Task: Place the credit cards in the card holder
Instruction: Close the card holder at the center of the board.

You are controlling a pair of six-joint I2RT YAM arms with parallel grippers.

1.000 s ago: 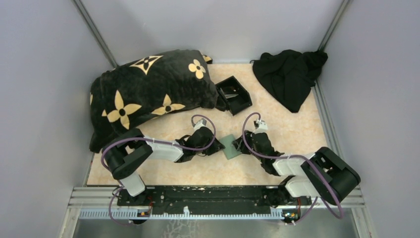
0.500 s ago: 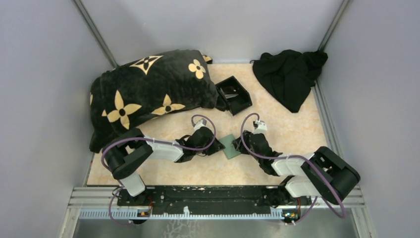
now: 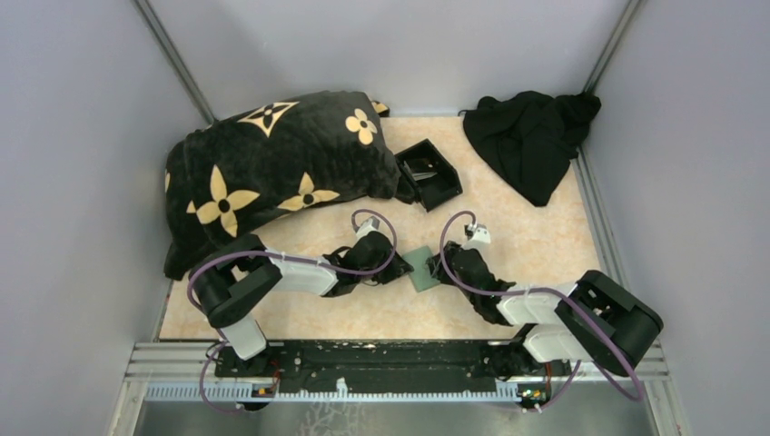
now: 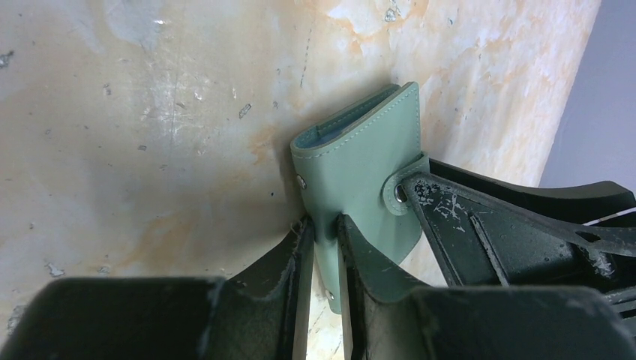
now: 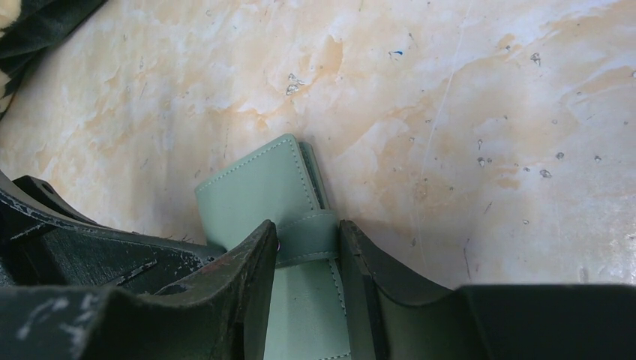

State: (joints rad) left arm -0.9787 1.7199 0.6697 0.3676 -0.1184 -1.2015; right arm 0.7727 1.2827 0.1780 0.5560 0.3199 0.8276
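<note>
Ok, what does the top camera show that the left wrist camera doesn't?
Only the top external view shows the flower-patterned pillow, the black box, the black cloth and both arms whole. Only the left wrist view shows the card holder's stitching and snap stud, and the left gripper pinching its edge. Both show the card holder and the marbled table.

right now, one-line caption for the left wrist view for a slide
Left claw pinching the sage-green card holder by one edge, marbled tabletop behind.
</note>
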